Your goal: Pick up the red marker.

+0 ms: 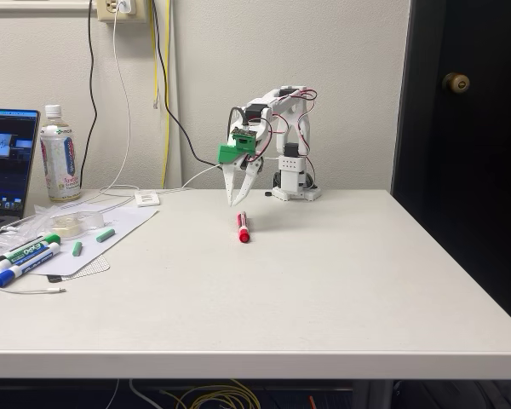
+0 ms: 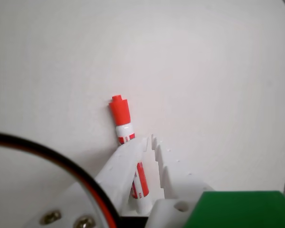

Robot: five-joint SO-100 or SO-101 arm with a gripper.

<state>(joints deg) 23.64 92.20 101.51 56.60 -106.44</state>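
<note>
Red marker (image 1: 242, 227) lies just below our slightly spread pincer (image 1: 240, 198), flat on the white worktop (image 1: 324, 281) near a pale wall (image 1: 349, 85).

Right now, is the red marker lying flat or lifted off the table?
Lying flat: the red marker rests on the table, with the claw above its far end, not gripping.

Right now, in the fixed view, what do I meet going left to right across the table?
Laptop → bottle → green caps → gripper, with the red marker lying just in front of it → arm base.
</note>
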